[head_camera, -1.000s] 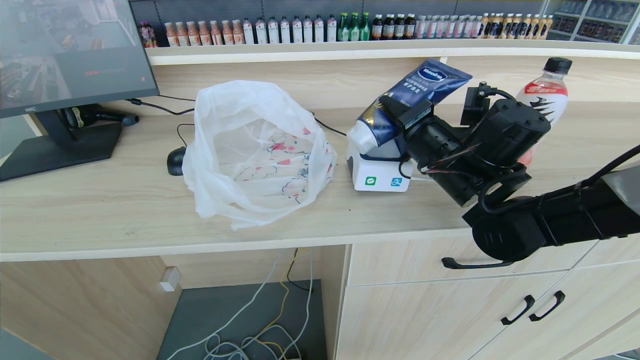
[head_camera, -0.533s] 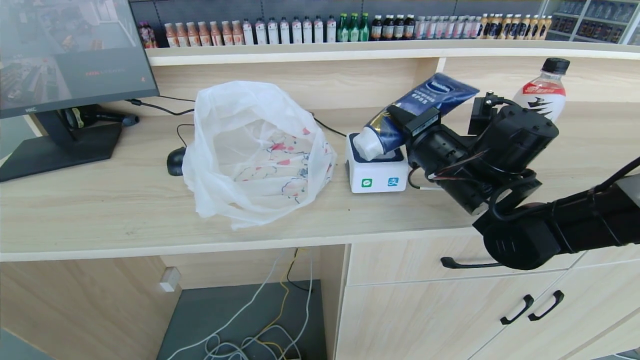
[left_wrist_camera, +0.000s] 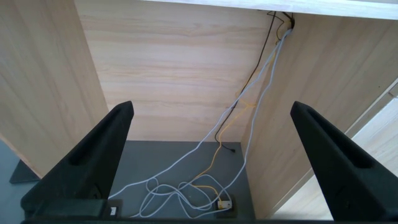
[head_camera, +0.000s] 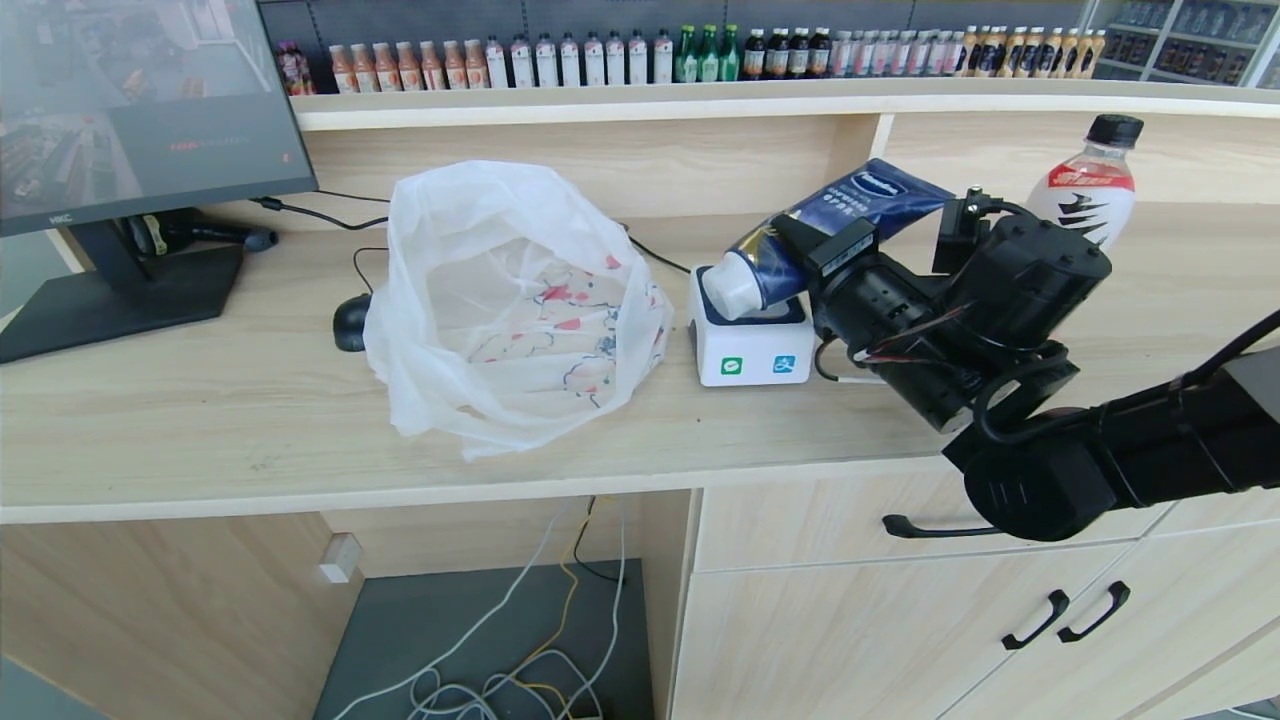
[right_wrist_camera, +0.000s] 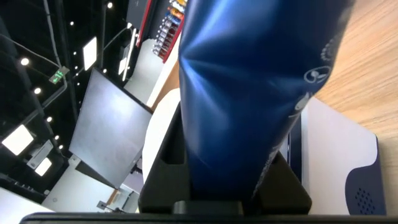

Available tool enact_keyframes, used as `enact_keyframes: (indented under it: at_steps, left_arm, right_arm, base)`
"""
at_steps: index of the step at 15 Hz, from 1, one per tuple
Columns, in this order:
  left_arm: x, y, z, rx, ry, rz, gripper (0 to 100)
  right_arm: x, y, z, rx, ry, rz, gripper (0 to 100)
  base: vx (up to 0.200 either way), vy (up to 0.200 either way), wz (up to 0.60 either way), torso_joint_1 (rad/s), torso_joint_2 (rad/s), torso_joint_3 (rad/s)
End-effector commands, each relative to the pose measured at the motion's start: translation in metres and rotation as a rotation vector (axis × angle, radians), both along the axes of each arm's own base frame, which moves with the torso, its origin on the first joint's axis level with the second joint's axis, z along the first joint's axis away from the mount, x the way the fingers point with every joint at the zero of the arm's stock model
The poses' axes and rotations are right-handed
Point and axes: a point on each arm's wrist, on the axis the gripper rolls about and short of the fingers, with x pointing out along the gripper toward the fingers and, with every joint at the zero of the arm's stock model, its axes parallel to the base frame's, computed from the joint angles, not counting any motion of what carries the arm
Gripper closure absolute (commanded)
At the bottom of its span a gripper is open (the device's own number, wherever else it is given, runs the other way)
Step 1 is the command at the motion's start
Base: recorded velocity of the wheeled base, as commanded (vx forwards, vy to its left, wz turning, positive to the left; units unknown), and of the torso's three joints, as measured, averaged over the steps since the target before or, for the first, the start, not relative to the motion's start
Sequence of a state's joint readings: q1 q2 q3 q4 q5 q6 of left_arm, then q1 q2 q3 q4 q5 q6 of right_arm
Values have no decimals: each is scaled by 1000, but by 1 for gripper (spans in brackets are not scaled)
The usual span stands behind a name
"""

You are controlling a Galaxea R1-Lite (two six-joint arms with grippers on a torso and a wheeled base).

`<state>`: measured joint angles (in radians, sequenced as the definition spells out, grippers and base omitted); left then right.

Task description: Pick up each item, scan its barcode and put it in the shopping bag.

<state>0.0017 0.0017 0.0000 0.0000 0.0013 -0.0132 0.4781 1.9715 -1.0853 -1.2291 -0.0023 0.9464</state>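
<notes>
Wood is what the long counter is made of, and everything is set on it. A big screen is stood at the far left, cut off by the picture's edge. Farther right, near the middle, the white shopping bag is stood open. Red and blue marks are seen through its thin side, but what lies inside cannot be made out. The right gripper is held just right of the bag, clamped around a blue tube. The tube is tilted, with its white cap low over the white scanner box; whether the two touch cannot be told. A drink bottle is stood behind the arm, and its lower part is hidden by it. A black mouse is tucked beside the bag and partly covered by it. The left gripper is held in front of the open space under the counter with its fingers spread wide, holding nothing, above loose cables on the floor.
</notes>
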Motion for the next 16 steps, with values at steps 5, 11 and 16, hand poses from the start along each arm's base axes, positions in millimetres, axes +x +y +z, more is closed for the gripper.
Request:
enact_keyframes:
  at_steps: [5,11,16]
  left_arm:
    - [0,0,0,-1,0,0,0]
    - [0,0,0,-1,0,0,0]
    - [0,0,0,-1,0,0,0]
  right_arm:
    - [0,0,2,3,-6,1,100]
    - [-3,0,9,12,-27,4,100]
    - [-19,-5,28,15,-76,1,100]
  base:
    - [0,0,0,0,0,0]
    - [0,0,0,0,0,0]
    - [0,0,0,0,0,0]
